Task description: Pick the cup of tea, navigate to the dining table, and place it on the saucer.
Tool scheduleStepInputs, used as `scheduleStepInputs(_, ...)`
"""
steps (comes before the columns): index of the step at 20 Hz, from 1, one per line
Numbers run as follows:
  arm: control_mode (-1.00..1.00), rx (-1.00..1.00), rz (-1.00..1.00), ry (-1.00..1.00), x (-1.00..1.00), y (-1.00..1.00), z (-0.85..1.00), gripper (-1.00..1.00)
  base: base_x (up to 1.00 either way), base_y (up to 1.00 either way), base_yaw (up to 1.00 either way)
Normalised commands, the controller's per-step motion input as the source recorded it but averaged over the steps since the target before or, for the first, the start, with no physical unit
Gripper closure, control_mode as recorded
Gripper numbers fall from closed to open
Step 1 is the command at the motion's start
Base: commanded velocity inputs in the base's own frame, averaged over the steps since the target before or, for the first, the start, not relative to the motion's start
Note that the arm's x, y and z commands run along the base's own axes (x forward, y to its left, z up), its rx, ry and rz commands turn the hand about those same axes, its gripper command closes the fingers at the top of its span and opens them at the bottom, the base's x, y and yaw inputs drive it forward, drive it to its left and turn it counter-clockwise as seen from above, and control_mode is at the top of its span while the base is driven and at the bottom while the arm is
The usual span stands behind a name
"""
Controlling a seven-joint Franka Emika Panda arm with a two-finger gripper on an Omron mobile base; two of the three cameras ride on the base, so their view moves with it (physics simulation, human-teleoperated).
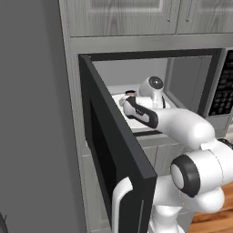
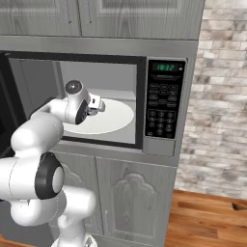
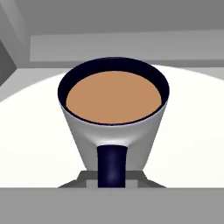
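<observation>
The cup of tea (image 3: 114,124) is a small grey mug with a dark rim and light brown liquid. It stands on the white microwave plate (image 3: 26,135), with its dark handle (image 3: 112,165) turned towards the hand camera. My gripper (image 3: 112,183) is shut on that handle, and only slivers of the fingers show beside it. From the base views, my arm reaches into the open microwave, the gripper (image 2: 98,104) over the plate (image 2: 116,118); the mug's dark rim (image 1: 130,93) peeks out at the hand. The dining table and the saucer are out of view.
The microwave door (image 1: 113,154) hangs open to the left, close beside my forearm. The keypad panel (image 2: 164,103) stands right of the cavity. Grey cabinets lie above and below, with a brick wall (image 2: 222,96) and wood floor (image 2: 207,222) to the right.
</observation>
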Motion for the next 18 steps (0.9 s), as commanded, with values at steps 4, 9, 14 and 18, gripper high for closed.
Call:
scheduleStepInputs(4, -1.00, 0.00, 0.00, 0.00, 0.00, 0.00, -0.01, 1.00, 0.00, 0.00, 0.00)
scheduleStepInputs(9, -1.00, 0.00, 0.00, 0.00, -0.08, 0.00, 0.00, 1.00, 0.00, 0.00, 0.00)
scheduleStepInputs(14, -1.00, 0.00, 0.00, 0.00, -0.39, 0.00, 0.00, 1.00, 0.00, 0.00, 0.00)
scheduleStepInputs(18, -1.00, 0.00, 0.00, -0.03, -0.54, -0.01, 0.02, 1.00, 0.00, 0.00, 0.00)
